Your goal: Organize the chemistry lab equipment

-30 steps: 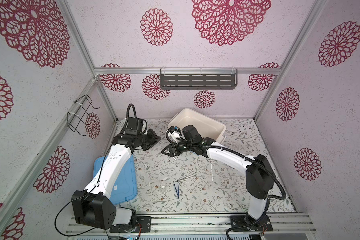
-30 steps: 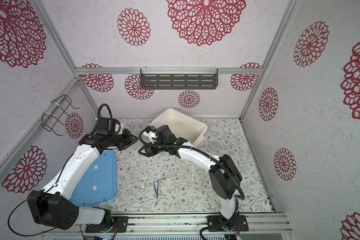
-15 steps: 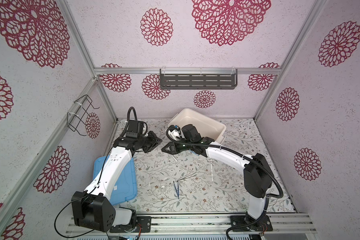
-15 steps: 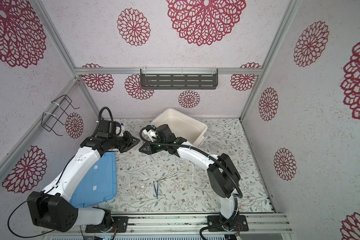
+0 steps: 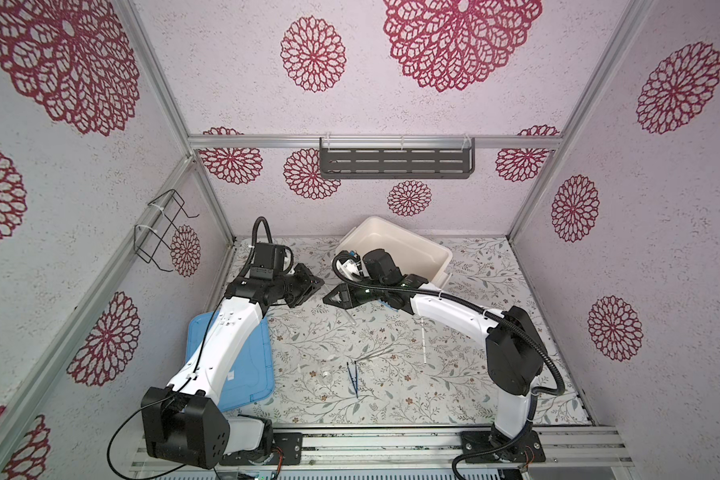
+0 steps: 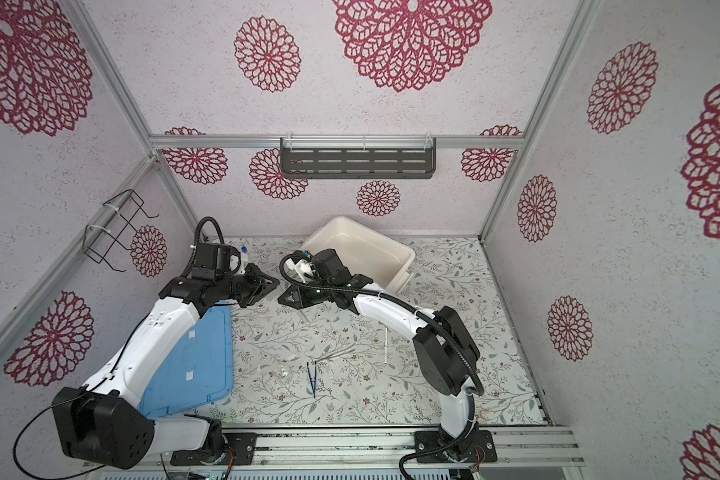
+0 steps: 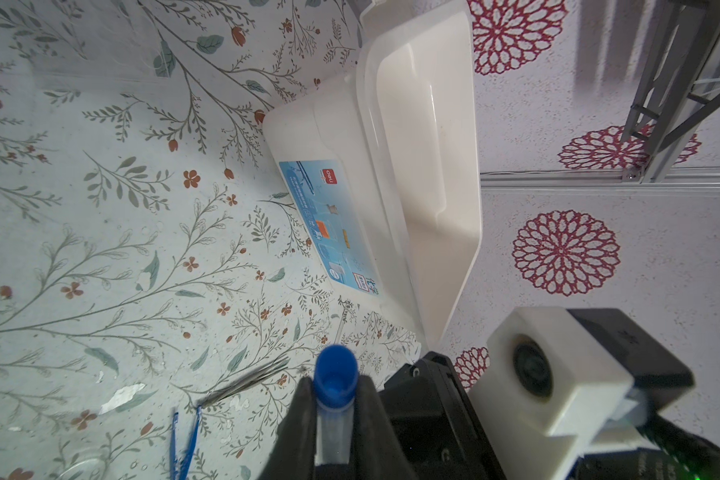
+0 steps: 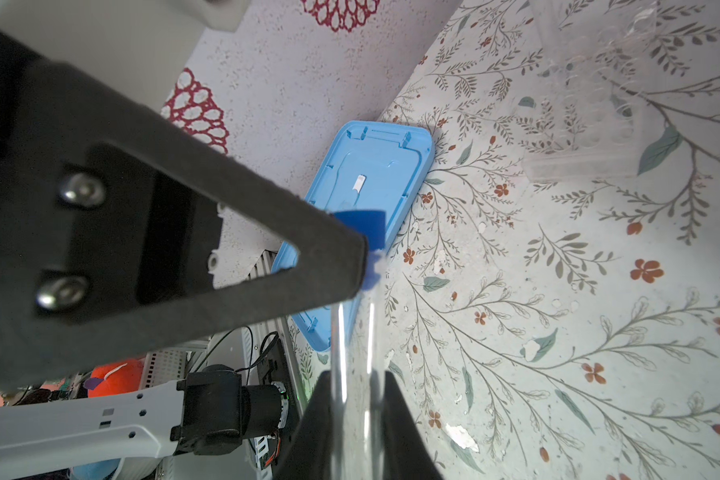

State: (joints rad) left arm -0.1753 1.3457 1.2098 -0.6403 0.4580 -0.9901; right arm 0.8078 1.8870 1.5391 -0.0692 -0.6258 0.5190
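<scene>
Bright, even, diffuse light filled both top views. The arms cast only faint, soft shadows on the tabletop (image 5: pixel 454 374), and wide-angle perspective splayed the walls toward the edges. In the left wrist view the white tub (image 7: pixel 429 124) carried mild glare along its inner wall, and the far wall rack (image 7: pixel 674 83) was smeared. In the right wrist view the clear tube (image 8: pixel 356 374) looked soft with pale glints, and close dark parts were blurred.
</scene>
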